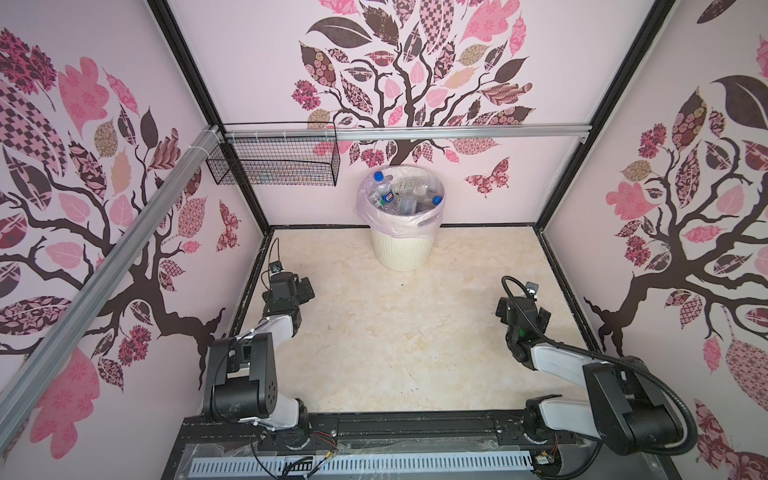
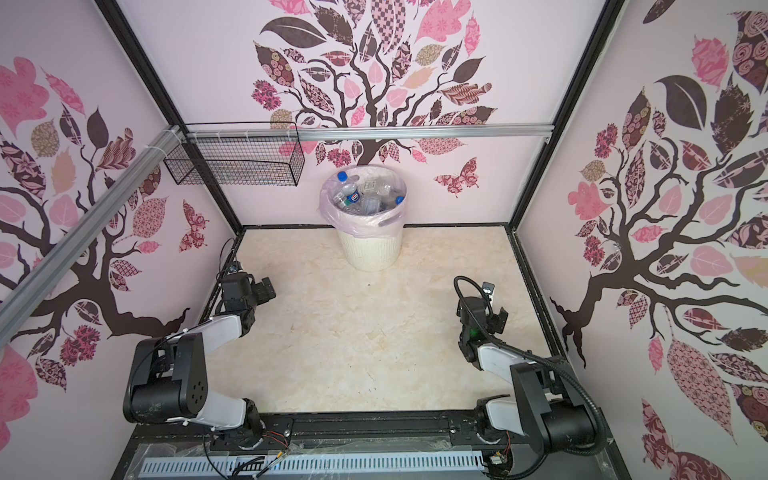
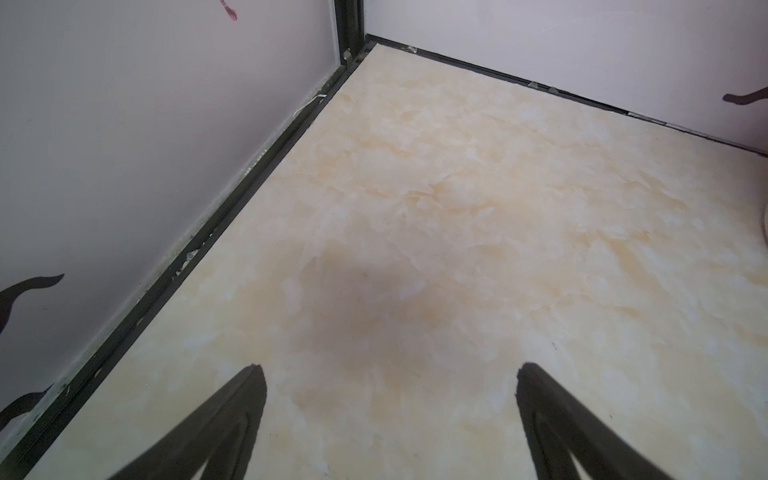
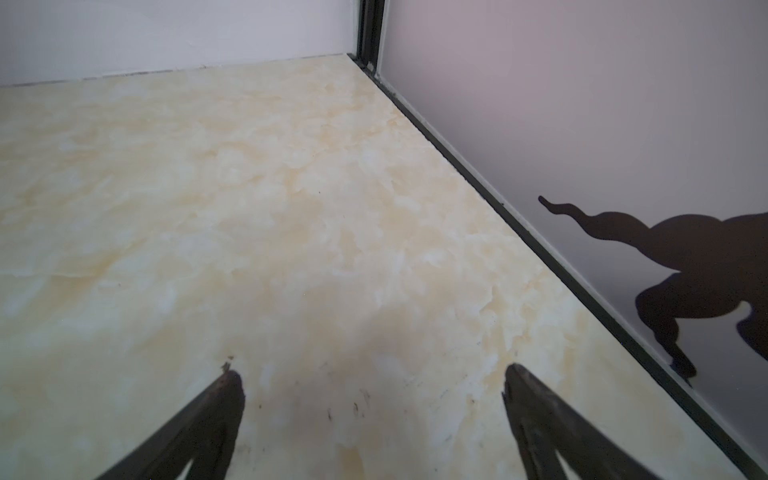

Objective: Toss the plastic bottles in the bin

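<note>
The cream ribbed bin [image 1: 401, 251] [image 2: 370, 251], lined with a pale pink bag, stands at the back middle of the marble-patterned floor. Several plastic bottles [image 1: 397, 195] [image 2: 361, 195], clear with blue caps and labels, fill it to the rim. No bottle lies on the floor in any view. My left gripper [image 1: 296, 287] [image 2: 254, 291] hangs over the left side of the floor, well short of the bin. In its wrist view the left gripper [image 3: 390, 370] is open with only bare floor between its fingers. My right gripper [image 1: 521, 312] [image 2: 482, 312] [image 4: 372, 374] is open and empty over the right side.
A black wire mesh basket [image 1: 274, 162] [image 2: 235, 160] hangs from the aluminium rail at the back left. Patterned walls close in three sides, with black frame strips [image 3: 232, 216] [image 4: 490, 191] along the floor edges. The arm bases sit on the front rail [image 1: 415, 428].
</note>
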`<state>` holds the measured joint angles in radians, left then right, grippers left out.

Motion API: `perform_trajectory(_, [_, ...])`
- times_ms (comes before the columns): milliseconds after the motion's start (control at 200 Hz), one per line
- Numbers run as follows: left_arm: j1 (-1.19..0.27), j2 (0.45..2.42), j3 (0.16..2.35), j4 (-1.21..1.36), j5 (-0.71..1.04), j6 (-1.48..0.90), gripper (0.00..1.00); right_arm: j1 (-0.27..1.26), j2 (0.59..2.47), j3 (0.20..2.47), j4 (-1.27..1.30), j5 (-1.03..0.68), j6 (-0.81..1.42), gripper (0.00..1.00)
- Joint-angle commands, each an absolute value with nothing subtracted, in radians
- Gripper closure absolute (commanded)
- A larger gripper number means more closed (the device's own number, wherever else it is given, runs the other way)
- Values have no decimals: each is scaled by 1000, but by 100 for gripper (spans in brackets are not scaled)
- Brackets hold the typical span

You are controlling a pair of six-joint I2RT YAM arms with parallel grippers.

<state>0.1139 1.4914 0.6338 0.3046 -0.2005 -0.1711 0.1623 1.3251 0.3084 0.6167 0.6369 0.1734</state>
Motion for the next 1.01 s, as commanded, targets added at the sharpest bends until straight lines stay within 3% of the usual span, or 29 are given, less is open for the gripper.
perform_trajectory(0, [85,1530,630,365,-149,-101,3,161,1411,343,859,618,142,0])
perform_trajectory(195, [44,1579,664,382,-177,-95,3,161,1492,409,879,608,96,1])
perform_trajectory(320, [43,1588,658,404,-175,-97,3,162,1548,320,1136,571,43,0])
perform_trajectory(800, [34,1518,508,603,-221,-100,3,161,1529,339,1064,564,58,0])
perform_trajectory(1000, [27,1516,347,892,-254,-112,3,161,1531,341,1063,564,58,1])
